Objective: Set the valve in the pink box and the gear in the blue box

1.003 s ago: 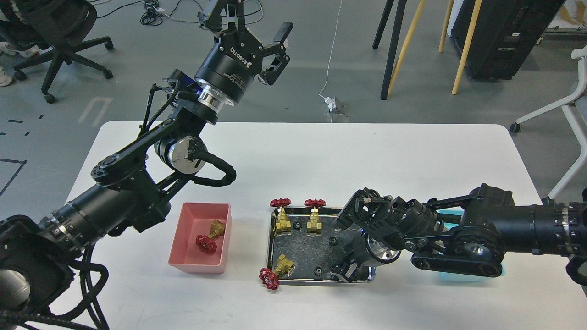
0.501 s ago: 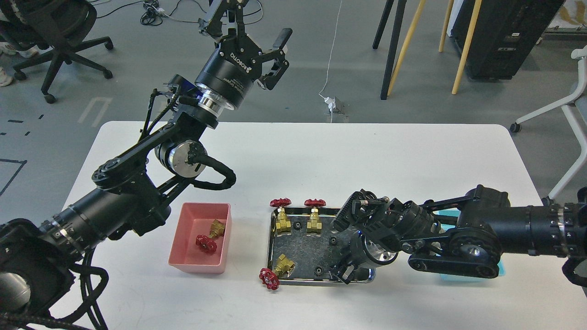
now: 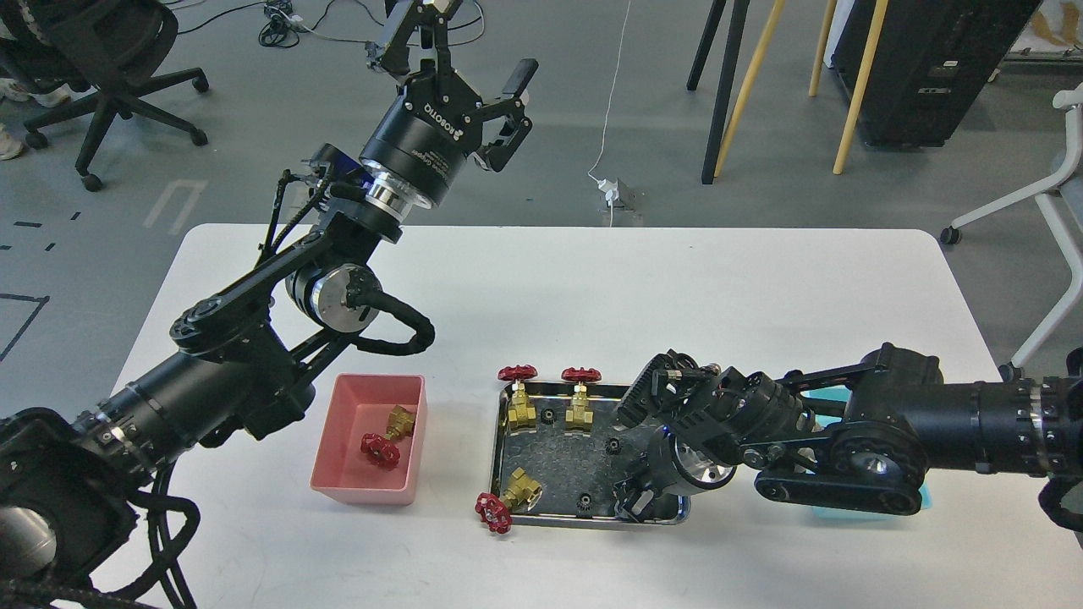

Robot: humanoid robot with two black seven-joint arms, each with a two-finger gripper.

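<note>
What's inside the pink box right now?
The pink box holds one valve, lying on its side with its red handwheel toward the near end. No gear shows in it. The rest of its floor is bare, and nothing covers it.

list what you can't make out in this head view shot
- Right gripper: dark, under its own wrist at the steel tray's near right corner; open or shut, and holding anything, unclear.
- Blue box: mostly behind the right arm; contents hidden.
- Gears: too small to see teeth; any under the arm are hidden.
- Left gripper: one finger clipped by the top edge.
</note>
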